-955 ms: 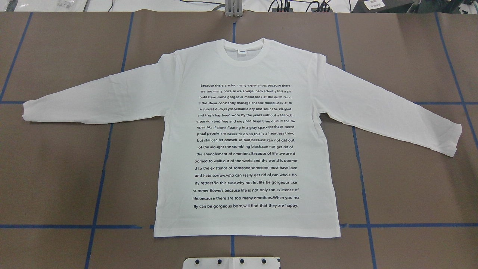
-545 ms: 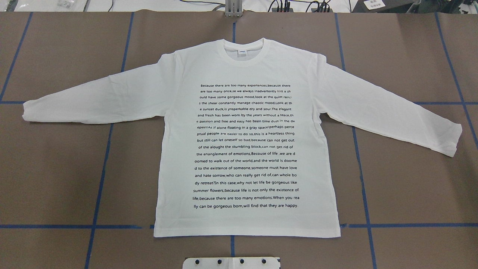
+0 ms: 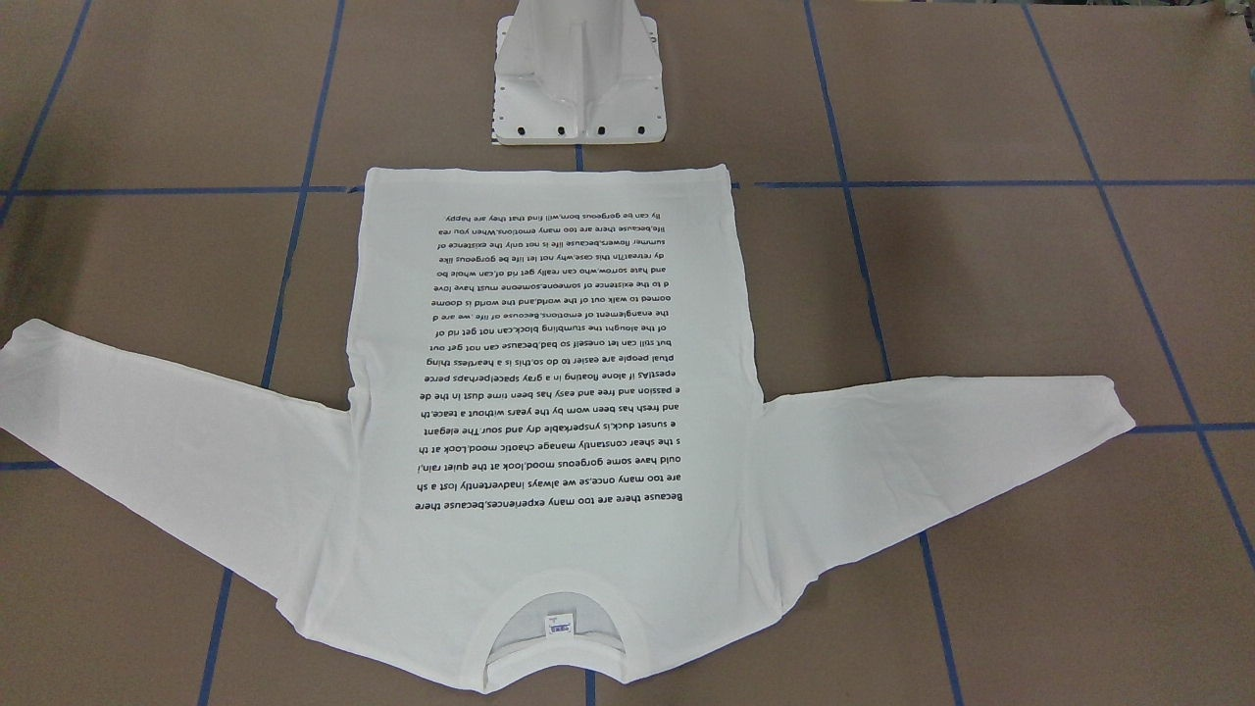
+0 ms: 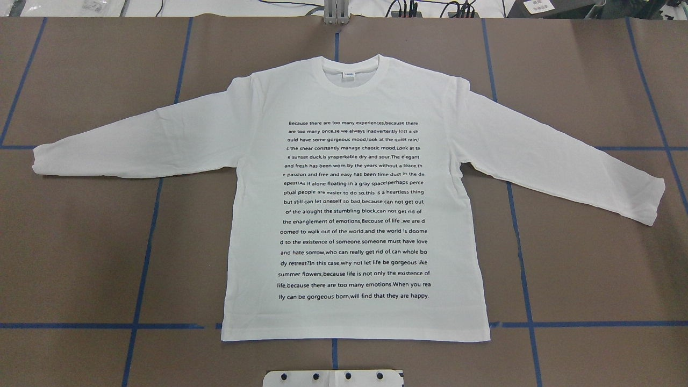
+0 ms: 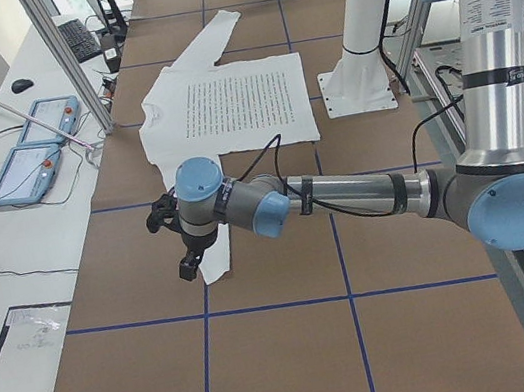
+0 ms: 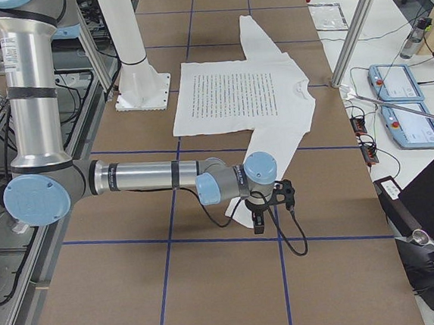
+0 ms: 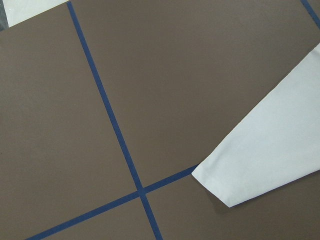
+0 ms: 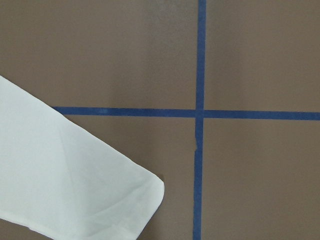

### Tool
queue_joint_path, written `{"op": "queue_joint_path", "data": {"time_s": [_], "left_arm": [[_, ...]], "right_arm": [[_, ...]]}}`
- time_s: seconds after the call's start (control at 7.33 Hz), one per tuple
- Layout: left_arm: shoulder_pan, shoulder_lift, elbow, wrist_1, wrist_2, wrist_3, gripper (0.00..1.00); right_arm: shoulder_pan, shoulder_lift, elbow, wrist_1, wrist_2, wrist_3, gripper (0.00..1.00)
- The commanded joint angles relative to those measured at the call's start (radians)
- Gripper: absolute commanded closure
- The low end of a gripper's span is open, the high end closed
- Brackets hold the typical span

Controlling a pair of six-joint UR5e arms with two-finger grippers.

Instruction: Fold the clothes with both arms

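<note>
1. The white pedestal base point(image 4: 333, 378) stands at the near edge of the brown surface point(image 4: 591, 269), on the centre line.
2. The T-shirt point(image 4: 355, 215) lies flat and face up just beyond the base. Its hem point(image 4: 355, 338) is the nearest part and rests on a blue tape line point(image 4: 80, 325) that runs left to right.
3. The block of black text point(image 4: 353, 209) fills the middle of the chest, and it reads upright from the robot's side.
4. Both sleeves are spread outward and touch the surface along their whole length. The left cuff point(image 4: 40, 160) is far out to the left, and the right cuff point(image 4: 656, 201) is far out to the right and slightly nearer.
5. The left arm point(image 5: 353, 195) reaches out, with the left claw point(image 5: 189, 268) above the surface at the left cuff. Its jaws are fully open. The left wrist view shows the cuff lying free, beside a tape crossing.
6. The right arm point(image 6: 142, 175) mirrors this, with the right claw point(image 6: 258, 216) above the right cuff. Its jaws are also fully open, and the cuff lies free in the right wrist view.
7. The ribbed collar point(image 4: 352, 90) and the neck tag point(image 4: 349, 74) are the farthest parts of the garment
</note>
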Motion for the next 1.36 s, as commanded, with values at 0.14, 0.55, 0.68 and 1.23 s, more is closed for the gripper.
{"op": "queue_joint_path", "data": {"time_s": [0.14, 0.55, 0.68, 1.23], "left_arm": [[0.006, 0.008, -0.007, -0.033, -0.055, -0.002, 0.00], [0.006, 0.006, -0.005, -0.035, -0.055, -0.005, 0.00], [0.006, 0.006, -0.004, -0.037, -0.053, -0.005, 0.00], [0.006, 0.003, -0.005, -0.037, -0.053, -0.005, 0.00]], "right_arm": [[-0.099, 0.067, -0.109, 0.044, -0.002, 0.163, 0.06], [-0.164, 0.089, -0.250, 0.291, -0.004, 0.395, 0.17], [-0.164, 0.090, -0.266, 0.300, -0.004, 0.398, 0.17], [-0.167, 0.090, -0.309, 0.302, -0.005, 0.397, 0.56]]}}
